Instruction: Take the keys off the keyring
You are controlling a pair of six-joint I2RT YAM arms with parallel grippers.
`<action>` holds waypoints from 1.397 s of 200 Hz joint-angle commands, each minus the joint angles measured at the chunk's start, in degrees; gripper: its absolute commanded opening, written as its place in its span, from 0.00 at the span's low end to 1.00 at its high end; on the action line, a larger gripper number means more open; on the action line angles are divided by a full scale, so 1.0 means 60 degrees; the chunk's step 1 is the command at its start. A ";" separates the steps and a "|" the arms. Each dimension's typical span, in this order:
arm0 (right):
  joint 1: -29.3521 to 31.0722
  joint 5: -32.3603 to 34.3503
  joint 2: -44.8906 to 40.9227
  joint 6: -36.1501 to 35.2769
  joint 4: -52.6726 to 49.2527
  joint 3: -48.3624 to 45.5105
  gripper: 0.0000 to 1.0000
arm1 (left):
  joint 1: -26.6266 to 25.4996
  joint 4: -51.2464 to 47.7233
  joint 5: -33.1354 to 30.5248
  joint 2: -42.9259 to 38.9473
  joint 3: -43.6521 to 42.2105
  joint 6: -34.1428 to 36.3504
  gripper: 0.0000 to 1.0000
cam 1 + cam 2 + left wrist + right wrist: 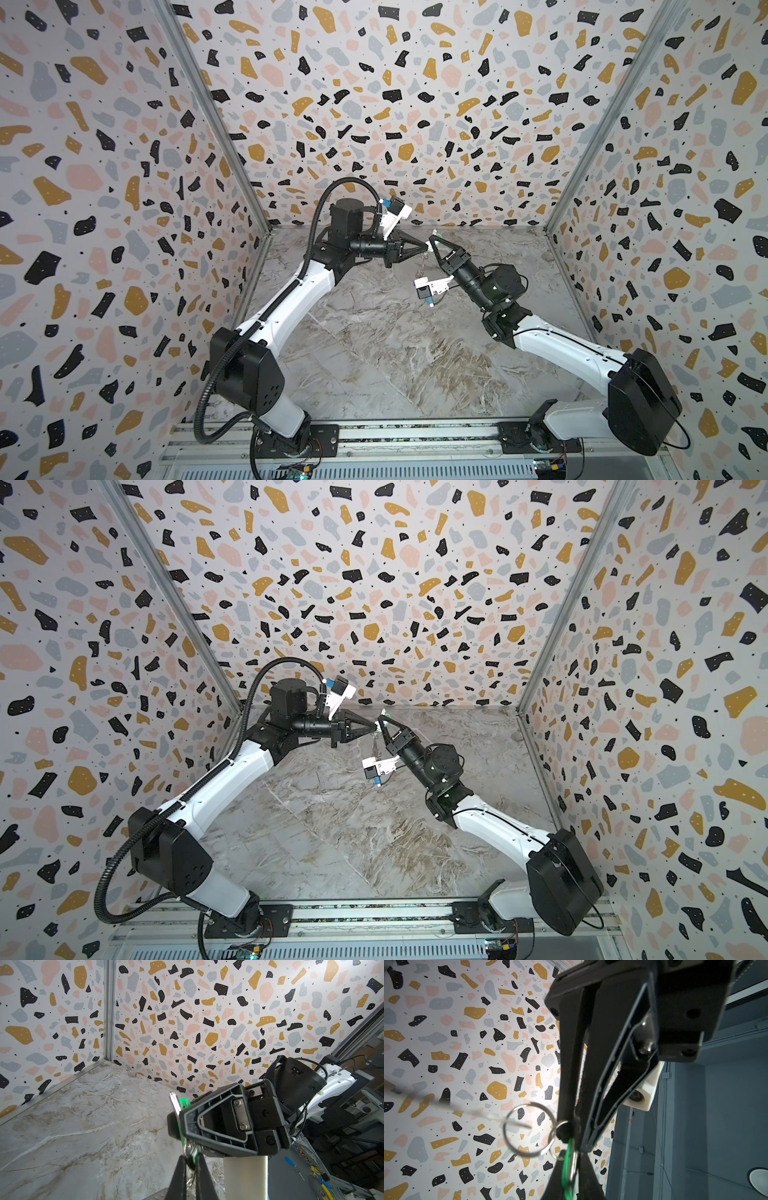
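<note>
Aloft — left pincer (190, 1159), right pincer (177, 1124) pinch keys (184, 1103)

"Where do the arms (291, 299) meet?"

"Up in the air, over the far edge of the bench (374, 353). The left gripper (424, 248) is pinched tight, tip to tip with the right gripper (433, 242), which nips a green key (437, 240). The keyring (421, 272) dangles just below, hard to make out."

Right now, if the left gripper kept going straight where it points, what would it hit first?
Past the rings it pinches, the left gripper would probably meet the right gripper first, nearly tip to tip, clamping the green key.
</note>
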 commanded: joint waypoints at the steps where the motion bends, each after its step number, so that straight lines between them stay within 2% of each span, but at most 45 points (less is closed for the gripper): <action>1: 0.0055 0.0006 0.0073 0.0452 -0.0062 0.0179 0.18 | -0.0323 0.0829 0.0734 -0.0208 -0.0140 0.0274 0.00; 74: -0.0054 0.0052 0.0072 0.0970 -0.0016 0.0162 0.33 | -0.0327 0.1259 0.0526 -0.0384 -0.0358 0.0274 0.00; 111: -0.0125 0.0150 0.0081 0.1453 -0.0073 0.0244 0.46 | -0.0321 0.1660 0.0347 -0.0556 -0.0536 0.0268 0.00; 152: -0.0153 0.0263 0.0117 0.1718 -0.0295 0.0336 0.49 | -0.0317 0.1973 0.0154 -0.0692 -0.0755 0.0268 0.00; 208: -0.0329 0.0388 -0.0171 0.2632 -0.0655 0.0392 0.66 | -0.0314 0.2289 -0.0100 -0.0740 -0.0838 0.0237 0.00; 224: -0.0411 0.0454 -0.0312 0.2920 -0.0959 0.0405 0.76 | -0.0313 0.2385 -0.0130 -0.0779 -0.0854 0.0224 0.00; 279: -0.0637 0.0437 -0.0684 0.3786 -0.1679 0.0539 0.80 | -0.0313 0.2574 -0.0194 -0.0797 -0.0987 0.0171 0.00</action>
